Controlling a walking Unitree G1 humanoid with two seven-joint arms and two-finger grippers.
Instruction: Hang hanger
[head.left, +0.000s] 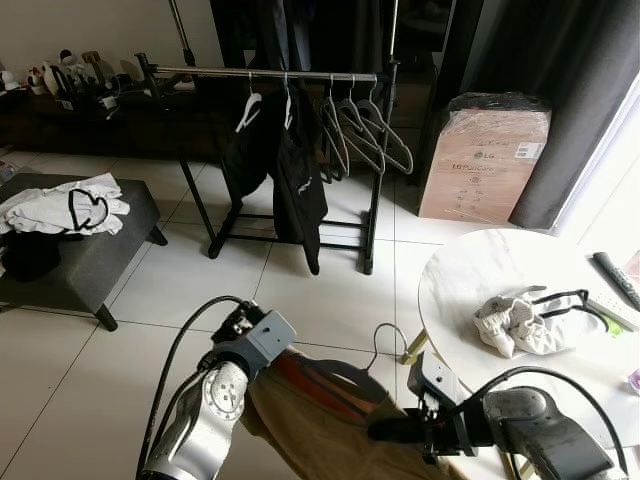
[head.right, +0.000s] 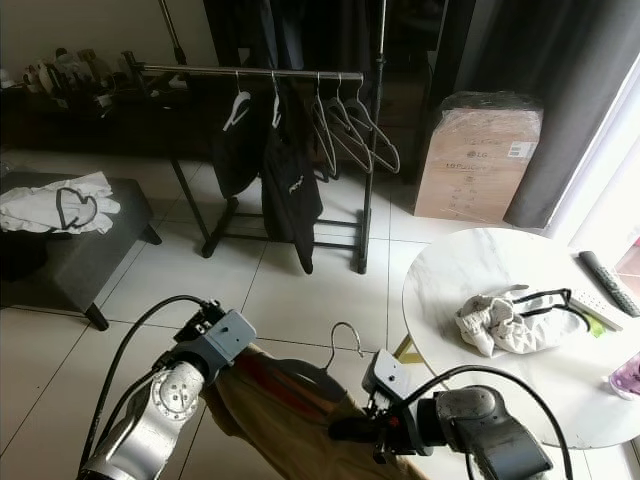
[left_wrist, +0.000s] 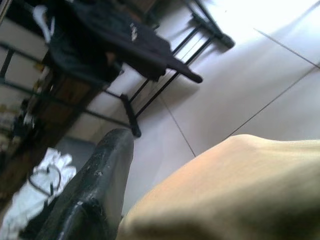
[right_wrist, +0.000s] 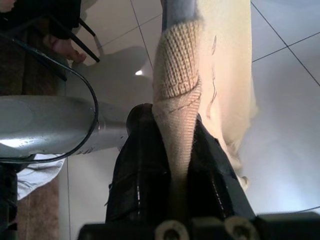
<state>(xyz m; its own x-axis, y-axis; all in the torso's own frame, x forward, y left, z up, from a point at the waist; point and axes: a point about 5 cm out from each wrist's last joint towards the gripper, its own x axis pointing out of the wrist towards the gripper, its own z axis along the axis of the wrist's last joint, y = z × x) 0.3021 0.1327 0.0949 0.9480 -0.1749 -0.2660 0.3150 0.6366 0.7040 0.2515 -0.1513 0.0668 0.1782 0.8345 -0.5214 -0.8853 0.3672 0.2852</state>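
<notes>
- Nearest, a tan garment (head.right: 290, 420) on a hanger (head.right: 335, 365) is held between both arms.
- The right gripper (right_wrist: 175, 150) has its fingers closed on the knitted edge.
- The left gripper (left_wrist: 95, 200) is closed on the garment too.
- Carrying is judged underway; next, the hook must be lifted onto the far rail (head.left: 270, 73).

I count one clothes rack (head.left: 270, 73) far ahead, three bare hangers (head.left: 365, 130) on it, two dark garments (head.left: 285, 160), one cardboard box (head.left: 485, 160) and one round table (head.left: 470, 275) at my right.
</notes>
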